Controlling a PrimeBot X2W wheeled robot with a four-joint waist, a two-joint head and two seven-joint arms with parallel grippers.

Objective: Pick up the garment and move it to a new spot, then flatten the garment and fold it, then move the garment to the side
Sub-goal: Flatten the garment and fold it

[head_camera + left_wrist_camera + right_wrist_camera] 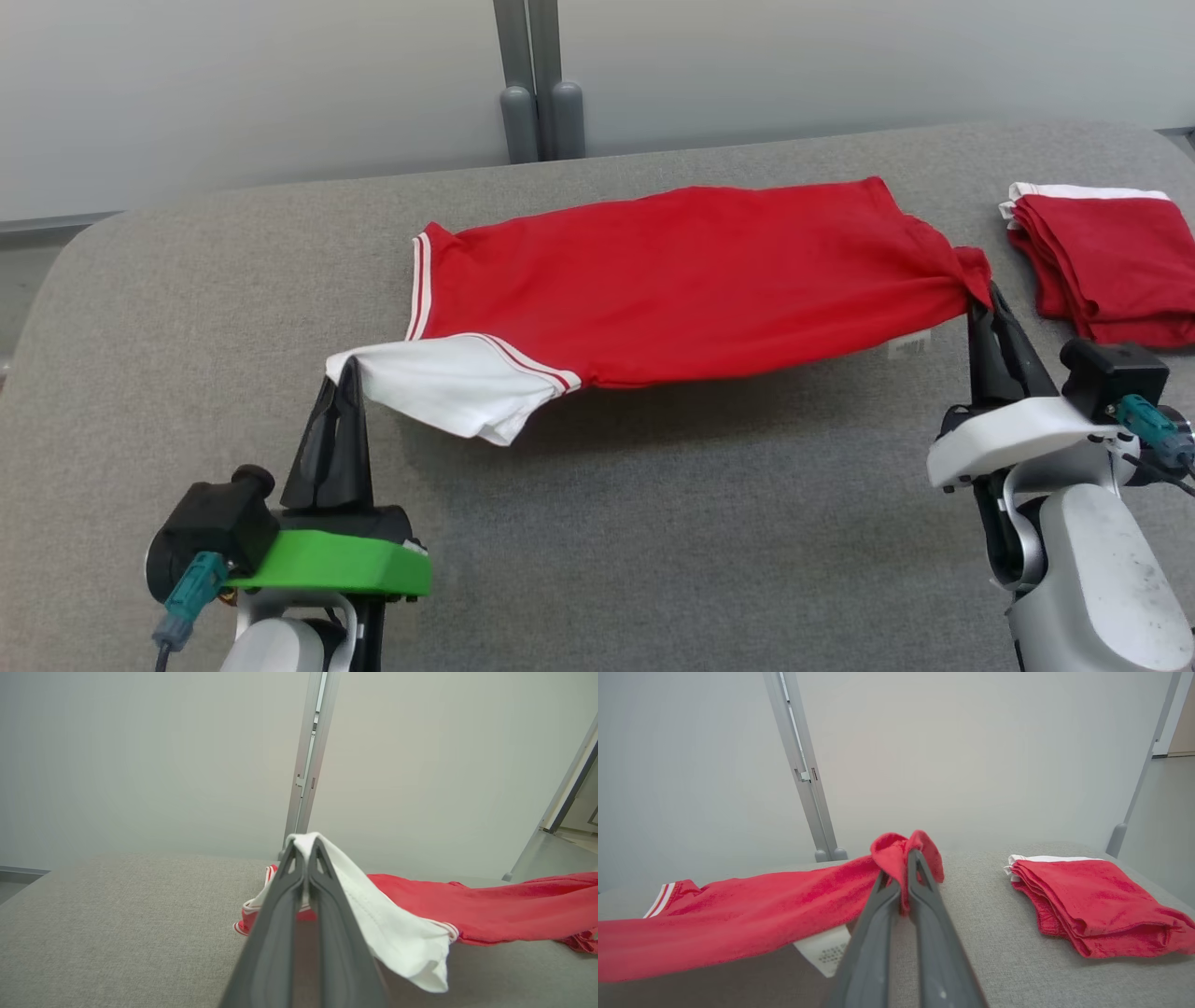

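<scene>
The garment (691, 280) is a red shirt with a white sleeve and red-striped trim, stretched across the grey table between both arms, its near edge lifted and casting a shadow. My left gripper (344, 369) is shut on the white sleeve's tip; the left wrist view has the white cloth (383, 933) draped over the closed fingers of that gripper (304, 845). My right gripper (982, 297) is shut on the bunched red corner at the other end, seen close in the right wrist view (903, 858). A white label (824, 949) hangs under the red fabric (738, 914).
A folded stack of red garments (1106, 261) with a white edge lies at the table's right side, also in the right wrist view (1092, 900). A grey post (537, 84) stands behind the padded grey table (653, 523). Bare tabletop lies in front.
</scene>
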